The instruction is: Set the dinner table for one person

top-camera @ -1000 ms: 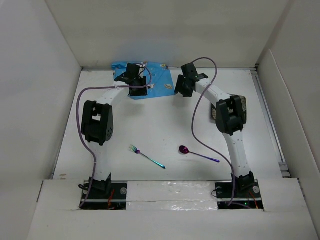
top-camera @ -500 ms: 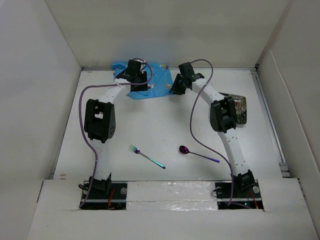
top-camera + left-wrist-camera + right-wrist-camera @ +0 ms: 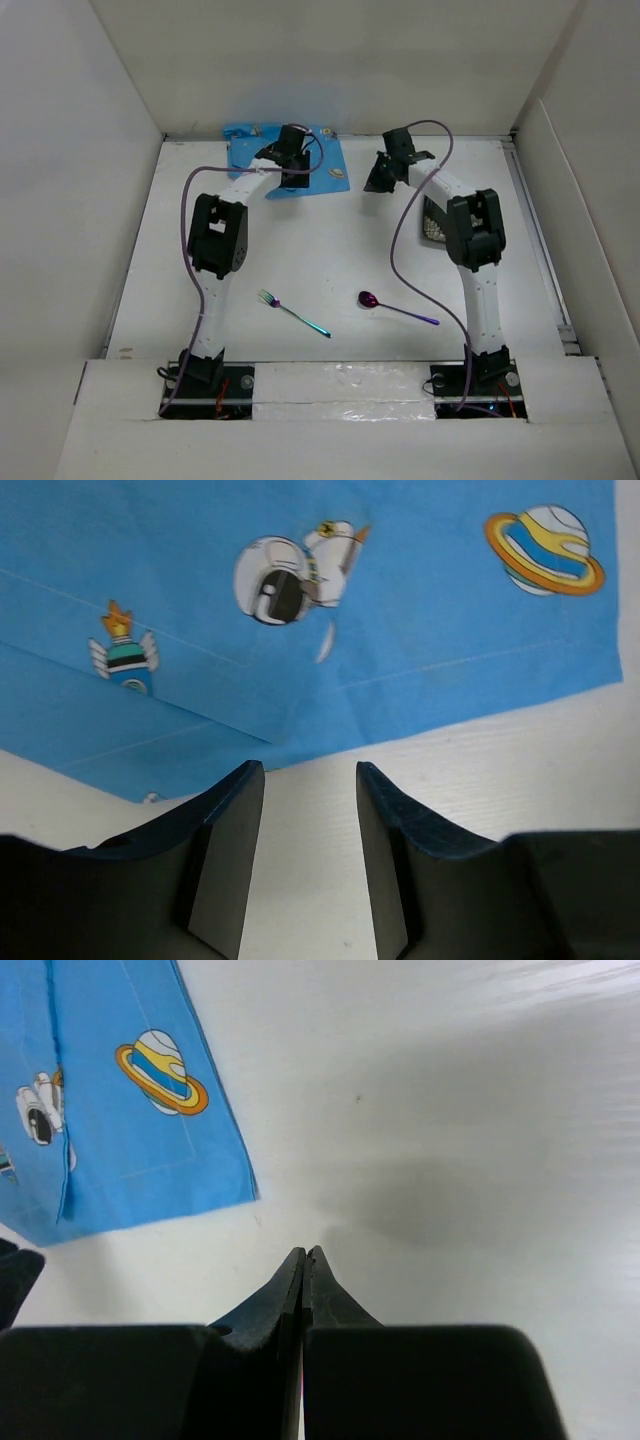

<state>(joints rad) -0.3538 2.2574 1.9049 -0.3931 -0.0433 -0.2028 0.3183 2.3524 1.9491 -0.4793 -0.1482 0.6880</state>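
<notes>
The dinner table point(image 3: 330, 240) is a white top between white walls. At its far edge lies a blue space-print placemat point(image 3: 262, 148). My left gripper point(image 3: 292, 176) hovers at the mat's near edge. In the left wrist view it point(image 3: 310, 780) is open over bare table point(image 3: 520, 750), with the placemat point(image 3: 400, 610) just beyond the fingertips. My right gripper point(image 3: 380, 180) is to the right of the mat. In the right wrist view it point(image 3: 303, 1252) is shut on nothing, and the placemat's corner point(image 3: 110, 1140) lies apart to its left.
An iridescent fork point(image 3: 293, 313) and a purple spoon point(image 3: 395, 307) lie near the table's front, between the arm bases. A dark patterned plate point(image 3: 433, 222) shows partly behind the right arm. White walls close in the table on three sides.
The right gripper has shut and drawn to the right, off the placemat's corner. The left gripper has slid right along the mat's near edge. The right arm now hides more of the plate.
</notes>
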